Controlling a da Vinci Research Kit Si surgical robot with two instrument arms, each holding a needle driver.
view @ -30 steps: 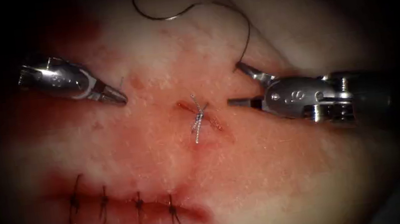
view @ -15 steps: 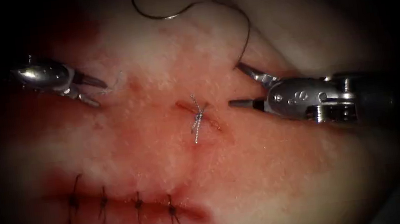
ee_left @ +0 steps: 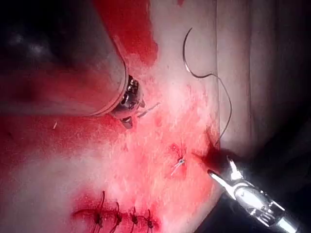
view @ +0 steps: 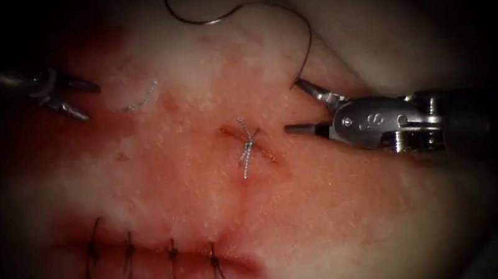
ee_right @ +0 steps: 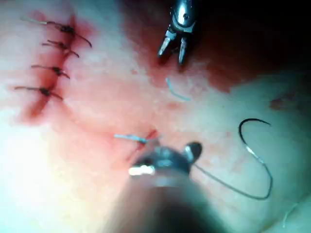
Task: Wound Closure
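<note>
- Left tool (view: pixel 72 100) at the far left of the endoscope view, shaft lost in the dark edge; jaws spread, gripping nothing.
- Cut end of thread (view: pixel 138 100) lying loose on the tissue (view: pixel 344 210), just right of those jaws, not touching.
- Right tool (view: pixel 298 106) in from the right, jaws parted; upper tip touching the thread (view: pixel 306 39), grip on it hard to confirm.
- Needle (ee_right: pixel 252 128) lying free on the tissue surface, well apart from both tools, its curve running into the dark thread.
- Short cut (view: pixel 248 144) between the two tools, crossed by one pale knotted stitch.
- Stitched cut (view: pixel 156 256) with four dark knots nearer the camera.
</note>
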